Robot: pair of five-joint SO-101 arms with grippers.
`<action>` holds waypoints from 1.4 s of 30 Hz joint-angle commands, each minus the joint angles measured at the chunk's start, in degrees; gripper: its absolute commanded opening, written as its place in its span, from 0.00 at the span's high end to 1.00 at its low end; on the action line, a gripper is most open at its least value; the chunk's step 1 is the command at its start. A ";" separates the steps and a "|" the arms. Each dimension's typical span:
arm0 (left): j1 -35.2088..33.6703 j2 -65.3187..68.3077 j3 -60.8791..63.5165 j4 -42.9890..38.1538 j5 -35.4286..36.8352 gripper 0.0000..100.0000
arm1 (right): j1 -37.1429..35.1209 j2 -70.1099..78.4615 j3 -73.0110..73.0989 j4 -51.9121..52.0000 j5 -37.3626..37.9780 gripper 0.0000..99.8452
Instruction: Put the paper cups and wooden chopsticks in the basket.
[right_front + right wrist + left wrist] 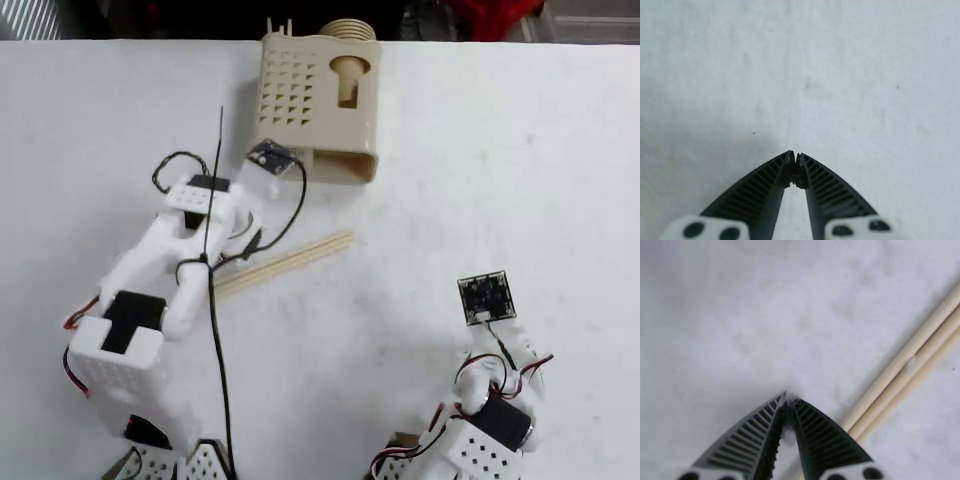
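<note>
A bundle of wooden chopsticks (290,258) lies flat on the white table, just in front of the beige basket (300,95). A stack of paper cups (349,30) sits in the basket, also seen through its handle hole. My left arm (190,235) stands over the near end of the chopsticks. In the left wrist view my left gripper (787,397) is shut on nothing, tips at the table, with the chopsticks (910,365) close beside it and apart from it. My right gripper (794,159) is shut with nothing in it over bare table.
The right arm (490,420) is at the front right of the table, its wrist camera board (487,297) showing. Black cables (215,300) run along the left arm. Bare table (500,180) stretches between the basket and the right arm.
</note>
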 commanded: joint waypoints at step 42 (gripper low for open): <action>-15.78 -3.12 -8.53 -9.23 16.70 0.98 | -20.53 -1.01 0.53 2.42 0.53 0.98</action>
